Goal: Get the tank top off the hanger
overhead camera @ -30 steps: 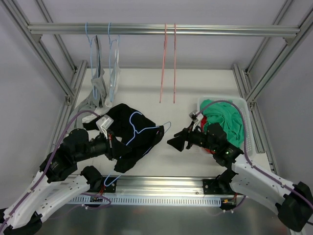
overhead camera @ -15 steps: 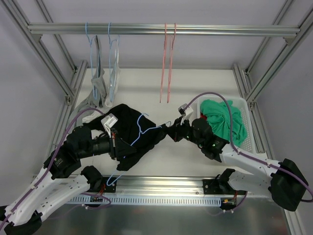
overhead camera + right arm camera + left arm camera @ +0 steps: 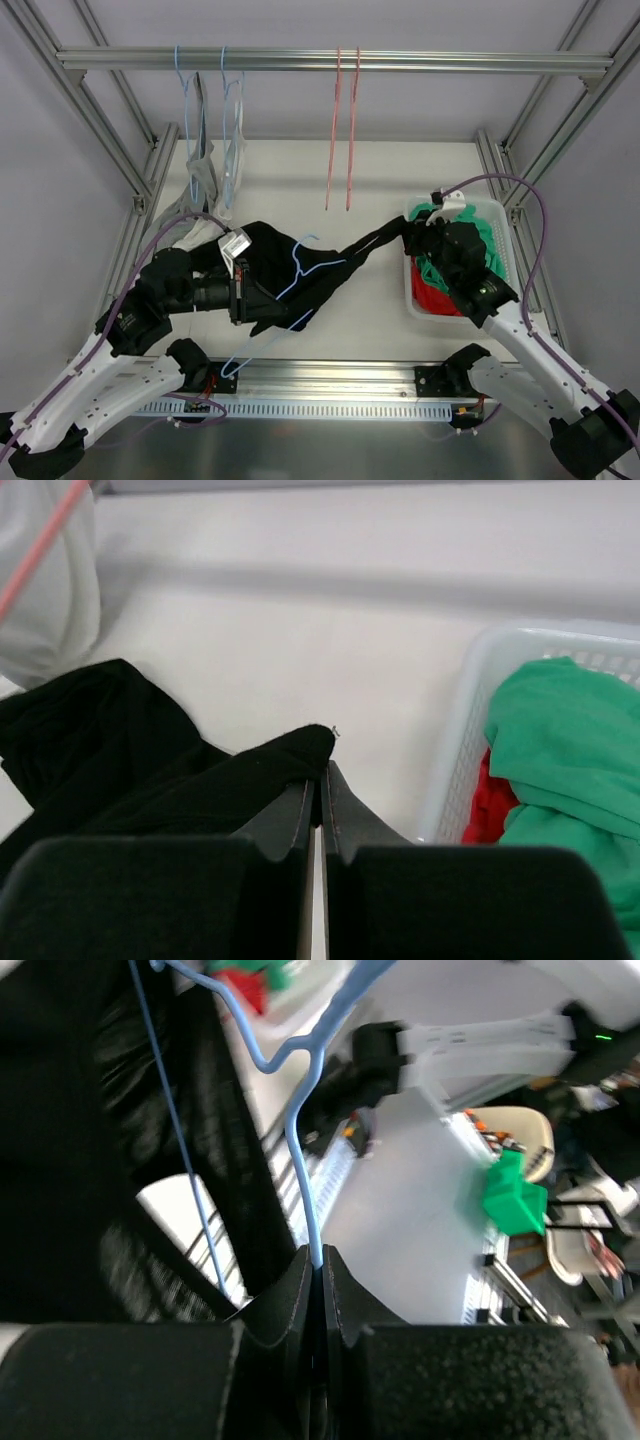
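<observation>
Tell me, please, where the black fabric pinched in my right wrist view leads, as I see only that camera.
Observer: In the top view it is a strap of the black tank top, stretched from the right gripper across to the bunched cloth, which has a light blue wire hanger running through it.
Operator: Is anything holding that hanger?
Observer: Yes. The left wrist view shows the left gripper shut on its wire.
Operator: Is there anything overhead I should know about?
Observer: Two pink wire hangers hang bare from the metal rail beyond the garment.
</observation>
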{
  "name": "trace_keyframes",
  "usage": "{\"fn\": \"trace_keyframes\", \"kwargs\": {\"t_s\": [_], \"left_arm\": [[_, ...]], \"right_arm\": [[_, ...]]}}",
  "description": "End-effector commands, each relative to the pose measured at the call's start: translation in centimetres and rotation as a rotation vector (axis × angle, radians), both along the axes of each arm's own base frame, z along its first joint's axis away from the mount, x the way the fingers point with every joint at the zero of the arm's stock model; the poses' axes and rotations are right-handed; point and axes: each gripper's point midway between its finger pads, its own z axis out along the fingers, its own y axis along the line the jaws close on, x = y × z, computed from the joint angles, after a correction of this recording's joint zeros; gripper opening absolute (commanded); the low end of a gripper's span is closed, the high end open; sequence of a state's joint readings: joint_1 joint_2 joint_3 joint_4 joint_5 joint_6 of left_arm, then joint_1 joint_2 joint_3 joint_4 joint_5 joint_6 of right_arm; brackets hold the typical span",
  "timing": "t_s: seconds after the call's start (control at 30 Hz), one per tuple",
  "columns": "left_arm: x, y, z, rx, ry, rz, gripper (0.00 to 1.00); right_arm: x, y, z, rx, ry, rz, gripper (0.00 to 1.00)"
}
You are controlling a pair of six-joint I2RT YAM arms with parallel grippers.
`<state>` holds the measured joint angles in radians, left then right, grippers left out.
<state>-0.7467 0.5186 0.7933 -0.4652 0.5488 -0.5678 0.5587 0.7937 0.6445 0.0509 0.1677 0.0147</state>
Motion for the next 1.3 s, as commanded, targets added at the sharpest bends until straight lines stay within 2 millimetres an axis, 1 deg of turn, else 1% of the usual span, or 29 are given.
{"fn": "trace_keyframes", "kwargs": {"t_s": [0.0,0.07,0.1,0.17,0.23,0.27,0.3,0.33,0.4,0.43,0.47,0.5,0.53,0.57,0.6,0.63,0.7,0.73,0.77,0.8,0.83,0.87,0.9,1.0,1.1,1.13,1.2,1.23,1.27], "left_arm": [[-2.5,-1.4,8.0,-0.236,-0.203,-0.204,0.00],[-2.8,-2.1,9.3,-0.307,-0.225,-0.251,0.00],[-2.9,-2.4,11.5,-0.389,-0.313,-0.272,0.00],[-2.4,-3.3,12.6,-0.433,-0.355,-0.269,0.00],[-2.6,-3.7,14.7,-0.504,-0.449,-0.265,0.00],[-1.8,-4.2,15.3,-0.516,-0.510,-0.228,0.00],[-2.3,-4.5,16.1,-0.541,-0.548,-0.233,0.00],[-2.3,-4.5,17.6,-0.591,-0.619,-0.212,0.00],[-1.5,-5.0,19.9,-0.639,-0.744,-0.151,0.00],[-2.4,-4.5,22.7,-0.721,-0.818,-0.145,0.00],[-1.9,-5.4,23.5,-0.724,-0.869,-0.136,0.00],[-1.8,-5.6,24.8,-0.752,-0.904,-0.124,0.00],[-2.7,-5.3,27.2,-0.812,-0.952,-0.122,0.00],[-2.3,-6.0,28.4,-0.844,-1.015,-0.099,0.00],[-2.1,-6.3,29.3,-0.864,-1.039,-0.074,0.00],[-1.6,-5.8,31.2,-0.895,-1.066,-0.012,0.00],[-0.1,-6.2,32.2,-0.905,-1.097,0.095,0.00],[2.0,-5.6,32.7,-0.892,-1.056,0.224,0.00],[2.8,-5.0,32.8,-0.883,-1.049,0.288,0.00],[3.5,-4.3,32.7,-0.873,-1.038,0.336,0.00],[4.1,-4.4,31.4,-0.838,-1.027,0.360,0.00],[4.2,-3.3,31.2,-0.833,-1.029,0.395,0.00],[4.5,-2.8,30.8,-0.817,-1.021,0.416,0.00],[4.5,-1.6,28.8,-0.755,-0.978,0.421,0.00],[5.6,-1.1,25.1,-0.582,-0.843,0.431,0.00],[6.3,-1.7,22.0,-0.483,-0.759,0.420,0.00],[7.2,0.2,19.6,-0.410,-0.671,0.500,0.00],[7.5,0.3,17.8,-0.375,-0.612,0.516,0.00],[7.7,1.0,15.8,-0.309,-0.572,0.534,0.00]], "right_arm": [[0.0,-0.2,-0.5,-0.081,0.060,0.054,0.00],[-0.6,-0.2,0.7,-0.058,0.044,0.076,0.00],[-1.0,-0.5,3.0,-0.026,0.004,0.078,0.00],[-2.1,-0.9,4.7,-0.004,0.008,0.110,0.00],[-3.6,-0.7,8.7,0.047,-0.053,0.170,0.00],[-4.3,-0.5,9.9,0.064,-0.069,0.200,0.00],[-5.3,-0.1,10.9,0.080,-0.080,0.243,0.00],[-6.6,0.3,13.1,0.109,-0.130,0.295,0.00],[-9.2,1.7,15.2,0.172,-0.148,0.429,0.00],[-10.3,2.0,16.4,0.193,-0.169,0.469,0.00],[-12.1,2.6,18.0,0.220,-0.195,0.552,0.00],[-13.0,2.8,18.8,0.233,-0.209,0.591,0.00],[-14.1,3.0,19.6,0.244,-0.222,0.636,0.00],[-16.0,3.7,20.5,0.256,-0.230,0.740,0.00],[-17.0,3.9,20.9,0.262,-0.227,0.790,0.00],[-17.7,4.2,20.8,0.264,-0.215,0.837,0.00],[-18.3,4.7,19.4,0.262,-0.159,0.899,0.00],[-17.8,4.8,18.4,0.259,-0.129,0.888,0.00],[-17.5,5.0,17.2,0.263,-0.092,0.884,0.00],[-16.7,5.5,14.3,0.279,0.006,0.878,0.00],[-16.5,5.8,12.8,0.282,0.051,0.882,0.00],[-16.5,6.4,11.7,0.283,0.076,0.895,0.00],[-16.3,7.0,8.9,0.281,0.137,0.893,0.00],[-16.6,9.1,5.8,0.257,0.183,0.914,0.00],[-15.9,11.3,0.6,0.166,0.308,0.877,0.00],[-15.2,11.6,-1.2,0.123,0.336,0.822,0.00],[-14.3,12.1,-3.8,0.073,0.399,0.755,0.00],[-14.1,12.7,-5.7,0.026,0.440,0.729,0.00],[-13.9,12.9,-6.4,0.005,0.455,0.708,0.01]]}}
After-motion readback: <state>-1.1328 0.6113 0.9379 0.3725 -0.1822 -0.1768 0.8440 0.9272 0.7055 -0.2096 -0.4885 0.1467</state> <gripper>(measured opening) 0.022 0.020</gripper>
